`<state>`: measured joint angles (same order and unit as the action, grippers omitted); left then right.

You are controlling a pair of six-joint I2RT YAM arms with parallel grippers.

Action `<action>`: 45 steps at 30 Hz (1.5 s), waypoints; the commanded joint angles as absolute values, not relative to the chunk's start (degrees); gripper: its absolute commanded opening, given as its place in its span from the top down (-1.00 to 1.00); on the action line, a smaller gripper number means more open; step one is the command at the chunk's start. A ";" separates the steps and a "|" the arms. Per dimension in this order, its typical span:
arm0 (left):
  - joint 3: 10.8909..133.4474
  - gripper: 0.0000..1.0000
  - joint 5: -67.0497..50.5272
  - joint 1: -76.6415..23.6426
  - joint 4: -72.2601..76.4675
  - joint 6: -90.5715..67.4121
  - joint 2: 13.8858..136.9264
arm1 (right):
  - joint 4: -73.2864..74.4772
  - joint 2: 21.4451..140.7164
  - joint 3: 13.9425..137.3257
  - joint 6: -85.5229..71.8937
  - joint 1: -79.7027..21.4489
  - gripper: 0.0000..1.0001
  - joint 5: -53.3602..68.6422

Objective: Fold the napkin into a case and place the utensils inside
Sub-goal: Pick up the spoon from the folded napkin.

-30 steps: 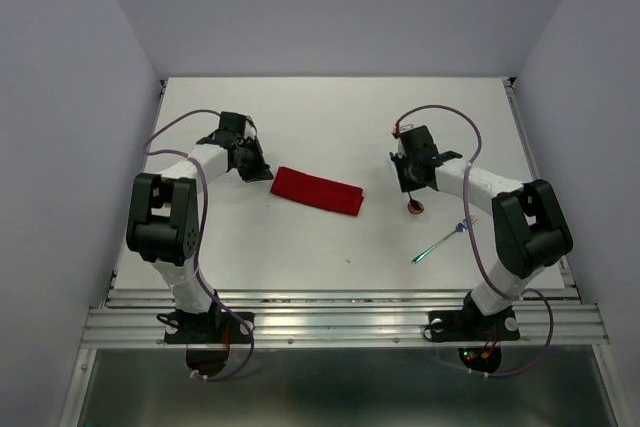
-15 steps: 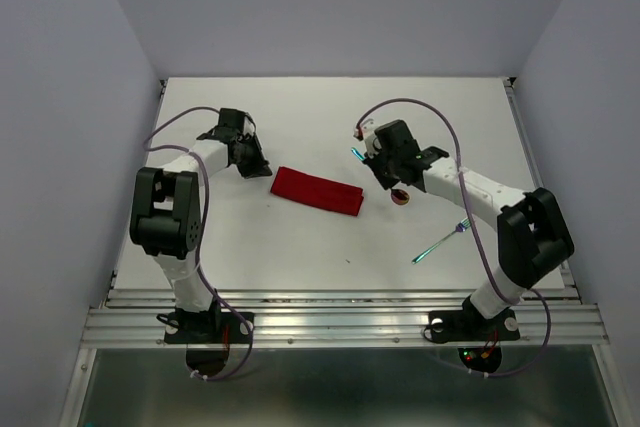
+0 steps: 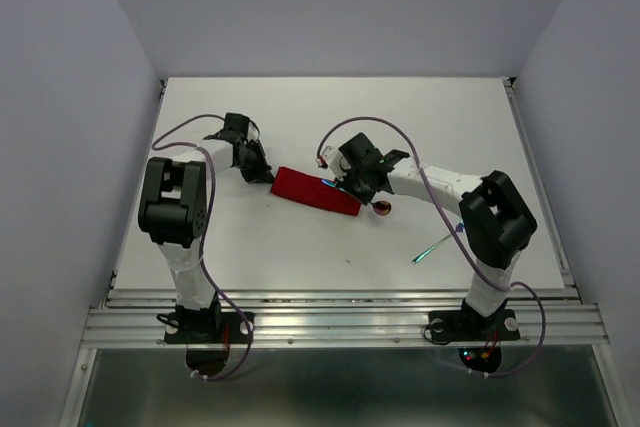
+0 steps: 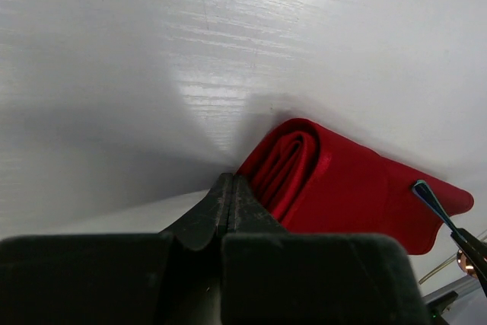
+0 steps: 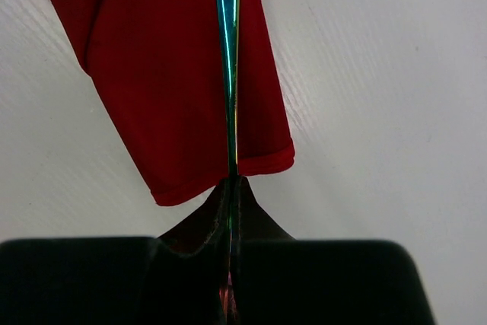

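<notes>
The left gripper [image 4: 230, 186] has its black fingers pressed together, empty, with the tips just beside the layered left end of the narrow flat case of bright red folded cloth [image 3: 315, 190], which lies mid-way across the white table [image 3: 300, 112]. The right gripper [image 5: 230, 185] pinches the thin, iridescent-handled spoon [image 5: 228, 74]; the handle reaches over the case's right end and the red-pink bowl sits beside it. Farther right, the slim teal-handled fork [image 3: 437, 244] lies on the table.

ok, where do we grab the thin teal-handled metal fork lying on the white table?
Probably mid-handle of the teal-handled fork, from straight above, jaws closing across its diagonal line. It lies flat on the white table and is too thin to take from the side.
</notes>
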<state>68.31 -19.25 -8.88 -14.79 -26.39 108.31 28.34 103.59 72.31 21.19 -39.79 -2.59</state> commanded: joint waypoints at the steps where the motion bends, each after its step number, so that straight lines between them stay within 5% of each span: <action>1: 71.28 0.92 -20.21 -8.79 -14.59 -25.93 108.98 | 30.40 105.20 76.90 24.60 -41.13 0.99 -1.67; 45: 77.26 0.92 -22.24 -10.72 -16.61 -24.61 116.37 | 37.35 122.78 99.93 32.08 -43.86 0.99 1.30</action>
